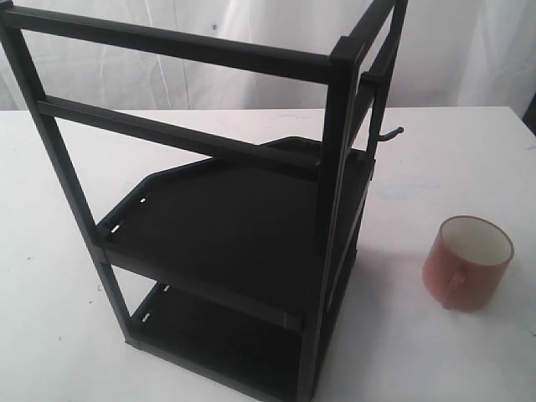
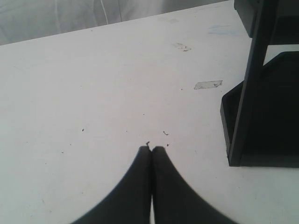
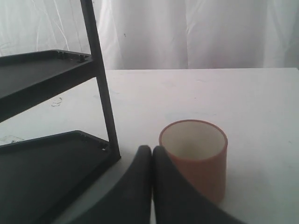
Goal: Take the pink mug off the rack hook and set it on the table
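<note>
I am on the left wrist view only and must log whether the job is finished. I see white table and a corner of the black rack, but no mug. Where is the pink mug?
Observer: The pink mug stands upright on the table, right of the rack in the exterior view and apart from it.
Operator: Anything on the hook?
Observer: No, the rack hook is bare.
Operator: And the right gripper?
Observer: The right wrist view shows the right gripper with its jaws together, holding nothing. The mug sits just past its tips; I cannot tell whether they touch.
</note>
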Tool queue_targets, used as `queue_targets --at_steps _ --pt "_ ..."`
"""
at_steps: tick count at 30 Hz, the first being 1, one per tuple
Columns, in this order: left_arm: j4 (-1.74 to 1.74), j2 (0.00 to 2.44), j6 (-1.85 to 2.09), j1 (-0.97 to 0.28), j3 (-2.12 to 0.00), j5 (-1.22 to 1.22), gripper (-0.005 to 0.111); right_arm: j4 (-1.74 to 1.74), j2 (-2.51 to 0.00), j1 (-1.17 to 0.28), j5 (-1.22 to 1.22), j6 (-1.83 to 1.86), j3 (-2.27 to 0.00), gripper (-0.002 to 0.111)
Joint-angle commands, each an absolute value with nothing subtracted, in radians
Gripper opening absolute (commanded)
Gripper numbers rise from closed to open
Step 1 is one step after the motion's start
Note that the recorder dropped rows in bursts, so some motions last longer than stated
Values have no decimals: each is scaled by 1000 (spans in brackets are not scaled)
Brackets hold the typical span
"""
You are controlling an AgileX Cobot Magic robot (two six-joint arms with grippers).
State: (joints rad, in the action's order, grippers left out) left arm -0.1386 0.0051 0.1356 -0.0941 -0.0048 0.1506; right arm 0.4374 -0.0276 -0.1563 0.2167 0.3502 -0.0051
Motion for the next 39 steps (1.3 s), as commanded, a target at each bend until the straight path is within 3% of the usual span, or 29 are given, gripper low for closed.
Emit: queue_targets --at_steps 1,13,19,39 --pt "-144 0 134 -92 0 150 0 435 -23 -149 218 361 0 0" --pt "-144 0 134 -92 0 150 0 422 -23 -149 187 352 0 0" --pt "-144 0 134 -92 0 150 0 130 -23 -149 175 41 0 0" --pt "-144 0 134 -92 0 150 0 70 -23 -149 175 47 0 0"
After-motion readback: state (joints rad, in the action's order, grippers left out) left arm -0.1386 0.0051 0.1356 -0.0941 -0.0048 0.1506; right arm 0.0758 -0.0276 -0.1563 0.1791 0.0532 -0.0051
